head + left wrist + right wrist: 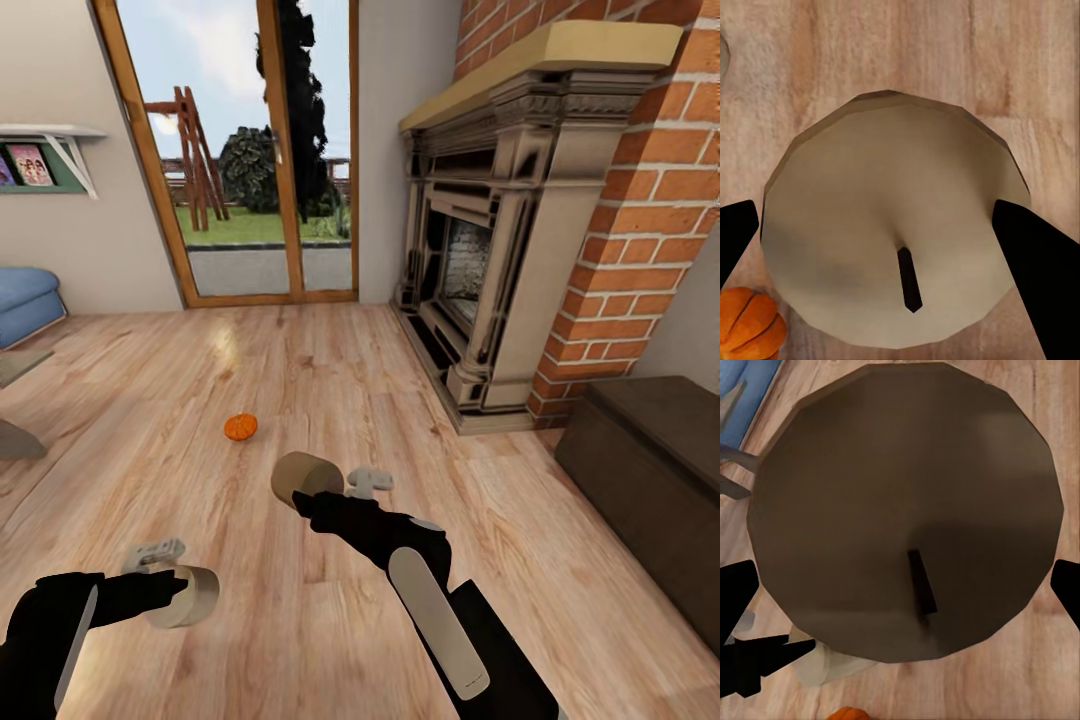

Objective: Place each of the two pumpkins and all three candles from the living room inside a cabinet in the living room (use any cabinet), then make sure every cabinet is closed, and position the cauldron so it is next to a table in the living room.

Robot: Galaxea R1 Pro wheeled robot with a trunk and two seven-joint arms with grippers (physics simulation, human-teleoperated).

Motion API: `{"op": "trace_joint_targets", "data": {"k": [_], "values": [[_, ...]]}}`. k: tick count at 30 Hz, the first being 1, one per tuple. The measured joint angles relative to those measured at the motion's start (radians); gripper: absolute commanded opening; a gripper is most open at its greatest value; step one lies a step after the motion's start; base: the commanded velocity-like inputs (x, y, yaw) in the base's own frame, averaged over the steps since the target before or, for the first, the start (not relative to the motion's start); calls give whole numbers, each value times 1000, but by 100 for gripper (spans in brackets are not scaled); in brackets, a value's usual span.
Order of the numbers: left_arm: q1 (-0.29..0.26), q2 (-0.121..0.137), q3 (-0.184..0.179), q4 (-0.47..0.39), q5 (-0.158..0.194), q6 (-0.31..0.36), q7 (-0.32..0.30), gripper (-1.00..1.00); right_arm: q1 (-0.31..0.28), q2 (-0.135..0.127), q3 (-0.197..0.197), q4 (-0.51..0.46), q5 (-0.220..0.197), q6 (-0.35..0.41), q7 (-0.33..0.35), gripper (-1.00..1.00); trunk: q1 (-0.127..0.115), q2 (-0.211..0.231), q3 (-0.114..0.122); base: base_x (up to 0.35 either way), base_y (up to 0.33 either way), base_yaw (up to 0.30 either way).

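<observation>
Two pale beige candles are held above the wooden floor. My left gripper [178, 590] is shut on one candle [190, 598] at the lower left; in the left wrist view this candle [896, 217] sits between the dark fingers [1042, 277]. My right gripper [335, 482] is shut on the other candle [303, 476], whose end face [904, 510] shows its wick in the right wrist view. One orange pumpkin [240, 427] lies on the floor just beyond both grippers, and also shows as an orange edge [748, 324]. The dark-brown cabinet [650, 470] stands at the right, its fronts shut.
A dark ornate fireplace [490, 250] in a brick wall stands at the far right. Glass patio doors [250, 150] are set in the back wall. A blue sofa [25, 300] and a grey-topped table corner [15, 368] sit at the left edge. Open floor lies between them.
</observation>
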Motion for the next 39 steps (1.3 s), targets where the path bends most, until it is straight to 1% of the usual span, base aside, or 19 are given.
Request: {"op": "trace_joint_targets", "data": {"k": [10, 18, 26, 35, 37, 39], "values": [[0, 0, 0, 0, 0, 0, 0, -100, 0, 0, 0, 0, 0, 0, 0, -100, -5, 3, 39, 0, 0, 0], [0, 2, 1, -1, 1, 0, 0, -100, 0, 0, 6, 0, 5, -1, -1, -100, -35, 58, 64, -22, 13, -4], [0, 1, 1, -1, -2, 4, 0, -100, 0, 0, 4, 0, -1, 0, 0, -100, -66, 114, 83, -164, 120, -207], [0, 1, 1, -1, -1, 5, 0, -100, 0, 0, 3, 3, 0, 1, 0, -100, -100, 177, 103, -13, 7, -230], [0, 0, 1, 0, 3, 5, 0, -100, 0, 0, 4, 3, 2, 0, 0, -100, -108, 191, 108, 0, 0, -37], [0, 0, 1, -1, -2, 4, 0, -100, 0, 0, 5, 3, 0, -1, 0, -100, -116, 205, 115, 0, 0, -1]]}}
